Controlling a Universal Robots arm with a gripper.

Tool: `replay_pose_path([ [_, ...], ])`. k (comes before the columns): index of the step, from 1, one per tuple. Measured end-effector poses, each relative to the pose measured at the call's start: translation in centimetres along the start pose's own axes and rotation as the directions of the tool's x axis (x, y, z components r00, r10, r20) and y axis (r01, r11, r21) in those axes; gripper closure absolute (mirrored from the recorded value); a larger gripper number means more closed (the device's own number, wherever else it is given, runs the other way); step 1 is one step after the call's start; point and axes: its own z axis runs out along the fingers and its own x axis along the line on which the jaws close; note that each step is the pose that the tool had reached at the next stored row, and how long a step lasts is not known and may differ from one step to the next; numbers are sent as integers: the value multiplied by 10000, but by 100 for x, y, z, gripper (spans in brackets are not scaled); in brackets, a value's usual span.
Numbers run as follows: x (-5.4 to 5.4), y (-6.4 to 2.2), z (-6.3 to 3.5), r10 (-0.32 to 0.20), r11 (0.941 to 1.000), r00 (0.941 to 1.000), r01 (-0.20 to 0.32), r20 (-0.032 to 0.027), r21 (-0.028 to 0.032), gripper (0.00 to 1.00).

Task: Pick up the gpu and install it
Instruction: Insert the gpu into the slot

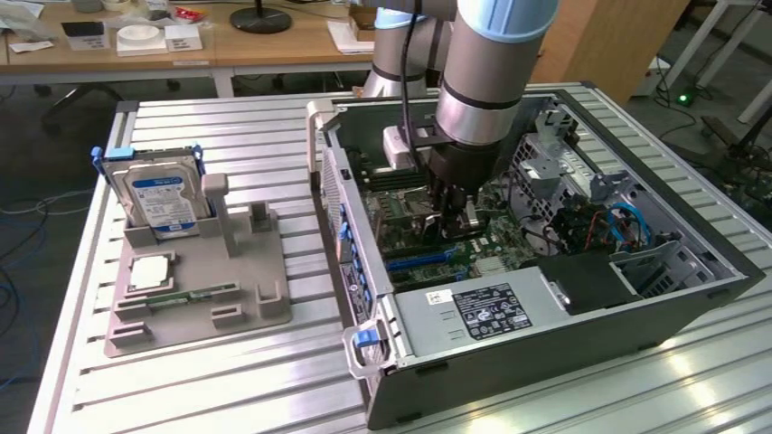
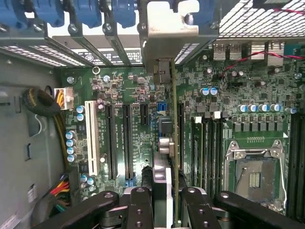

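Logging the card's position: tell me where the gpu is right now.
The gpu is inside the open computer case, held edge-on in the gripper above the motherboard, its silver bracket by the rear slots.

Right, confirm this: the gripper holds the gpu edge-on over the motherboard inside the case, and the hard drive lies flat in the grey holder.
One thing is wrong. In the exterior view the hard drive stands upright in the grey holder. The gripper does hold the gpu edge-on over the motherboard.
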Motion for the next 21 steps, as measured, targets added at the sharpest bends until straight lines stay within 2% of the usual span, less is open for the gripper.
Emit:
replay_pose_path([
  [4, -1, 11, 57, 2, 10000, 10000, -2, -4, -10, 72],
  [21, 10, 71, 120, 1, 10000, 10000, -1, -8, -11, 72],
])
